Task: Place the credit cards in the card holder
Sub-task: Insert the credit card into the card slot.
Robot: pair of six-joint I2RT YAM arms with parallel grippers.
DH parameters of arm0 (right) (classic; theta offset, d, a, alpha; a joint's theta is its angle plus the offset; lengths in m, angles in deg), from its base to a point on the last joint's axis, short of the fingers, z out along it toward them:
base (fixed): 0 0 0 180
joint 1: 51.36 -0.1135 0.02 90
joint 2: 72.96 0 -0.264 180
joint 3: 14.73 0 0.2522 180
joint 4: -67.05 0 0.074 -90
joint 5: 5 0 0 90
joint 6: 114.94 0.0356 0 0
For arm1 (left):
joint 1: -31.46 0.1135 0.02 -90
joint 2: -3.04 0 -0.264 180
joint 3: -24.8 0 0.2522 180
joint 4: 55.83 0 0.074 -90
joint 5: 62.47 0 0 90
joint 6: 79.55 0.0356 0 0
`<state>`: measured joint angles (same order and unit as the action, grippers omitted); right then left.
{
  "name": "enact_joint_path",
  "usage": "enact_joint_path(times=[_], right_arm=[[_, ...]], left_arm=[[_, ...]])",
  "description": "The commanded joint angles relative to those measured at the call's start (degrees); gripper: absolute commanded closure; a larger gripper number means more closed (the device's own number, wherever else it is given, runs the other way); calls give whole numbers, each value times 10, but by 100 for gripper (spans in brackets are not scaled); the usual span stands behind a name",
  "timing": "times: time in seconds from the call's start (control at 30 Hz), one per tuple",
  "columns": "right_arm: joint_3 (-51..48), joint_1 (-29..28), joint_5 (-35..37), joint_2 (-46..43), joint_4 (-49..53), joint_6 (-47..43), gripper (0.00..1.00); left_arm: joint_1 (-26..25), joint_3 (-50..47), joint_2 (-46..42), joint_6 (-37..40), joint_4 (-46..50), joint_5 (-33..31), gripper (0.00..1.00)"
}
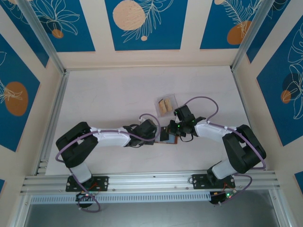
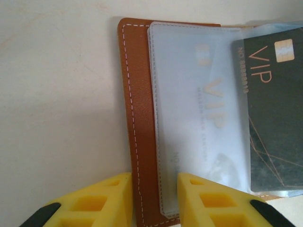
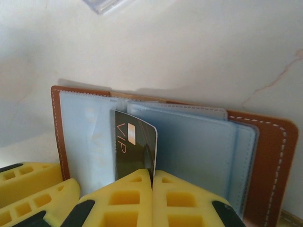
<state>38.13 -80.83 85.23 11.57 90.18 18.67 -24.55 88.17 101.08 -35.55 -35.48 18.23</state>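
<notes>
The card holder (image 1: 166, 140) lies open on the table between my two grippers, brown leather outside (image 2: 139, 118) with frosted blue-grey sleeves inside (image 3: 272, 156). My right gripper (image 3: 152, 172) is shut on a dark credit card (image 3: 137, 146) with gold "VIP" lettering, which lies tilted over the open holder. That dark card (image 2: 274, 118) also shows at the right of the left wrist view. Another card (image 2: 213, 99) shows faintly through a frosted sleeve. My left gripper (image 2: 154, 182) is partly closed, and its yellow fingers straddle the holder's near corner. Those fingers (image 3: 33, 182) also show beside the holder's left cover.
A clear plastic box (image 1: 166, 104) holding tan cards sits just behind the holder, and its corner (image 3: 102, 4) shows in the right wrist view. Aluminium rails (image 1: 52, 118) run along the table's sides, and both arms meet at mid-table.
</notes>
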Motion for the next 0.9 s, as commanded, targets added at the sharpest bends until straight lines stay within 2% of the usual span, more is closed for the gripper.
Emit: enact_joint_path(times=[0.0,0.47,0.87], right_arm=[[-13,-4,61,-3,22,14,100],[-8,-37,89,11,12,35,100],[-18,-60,66,30,-31,41,100]], left_arm=[[-10,-30,24,6,72,24,71],[-10,-29,24,9,73,25,71],[-10,-29,24,10,70,27,71]])
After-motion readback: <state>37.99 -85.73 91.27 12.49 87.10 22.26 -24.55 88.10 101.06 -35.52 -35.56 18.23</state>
